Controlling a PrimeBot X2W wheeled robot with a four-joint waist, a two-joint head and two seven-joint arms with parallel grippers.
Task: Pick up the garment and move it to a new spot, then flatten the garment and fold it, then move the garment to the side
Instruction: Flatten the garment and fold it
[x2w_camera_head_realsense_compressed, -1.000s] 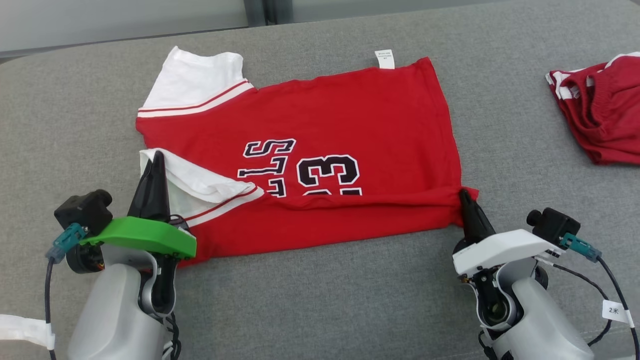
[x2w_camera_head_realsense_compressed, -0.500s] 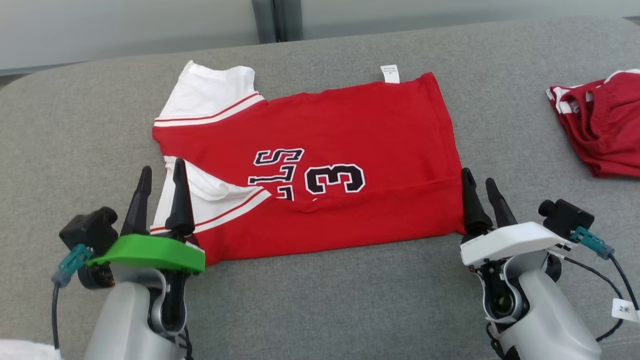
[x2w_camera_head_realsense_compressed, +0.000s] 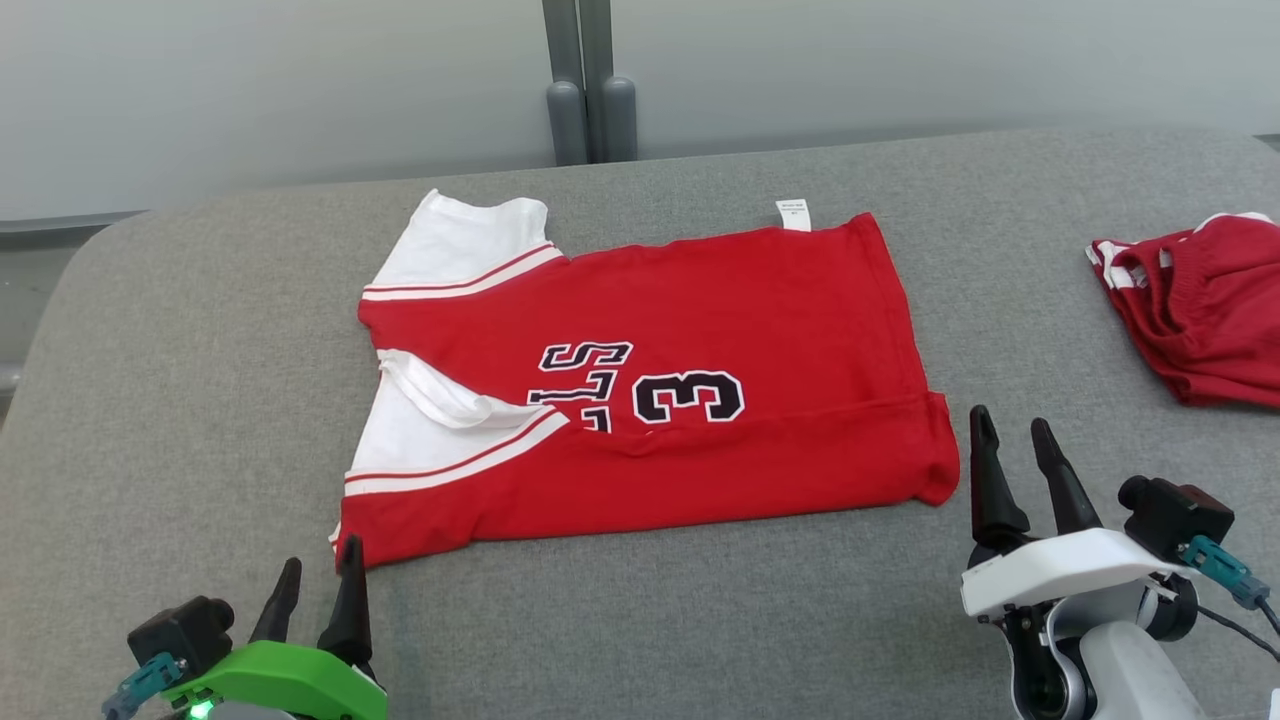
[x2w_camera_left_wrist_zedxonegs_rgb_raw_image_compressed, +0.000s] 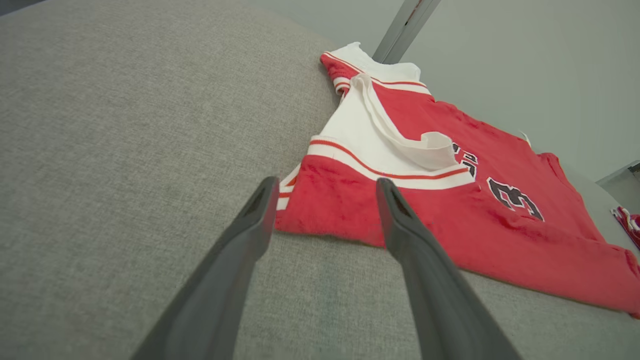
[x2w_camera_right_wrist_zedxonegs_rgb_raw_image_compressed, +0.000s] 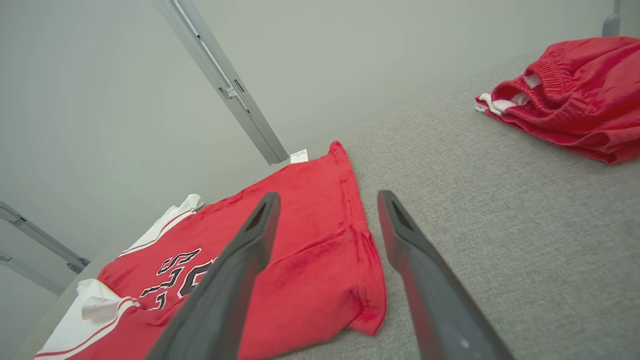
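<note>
A red jersey lies flat near the middle of a grey upholstered cushion, with its white, red-striped sleeves at its 9 o'clock end and its hem at its 3 o'clock end. Its near long edge is folded up over the body, and the fold covers the lower part of the black, white-outlined letters but not the number 3. A small white label sticks out from the jersey's far edge at about 1 o'clock. In the head view the left gripper sits at 7 o'clock from the jersey, with its two dark fingers spread apart and nothing between them. The tip of its inner finger overlaps the jersey's near sleeve-end corner, and I cannot tell whether it touches the cloth. The left wrist view shows that same red corner lying between and just beyond the parted fingers. The right gripper stands at 4 o'clock from the jersey, also spread wide and empty, just beside the near hem corner but clear of it. In the right wrist view the hem shows between the two fingers. A crumpled pair of red shorts lies well apart from the jersey at 3 o'clock. A pale wall with a grey upright post stands at 12 o'clock behind the cushion.
</note>
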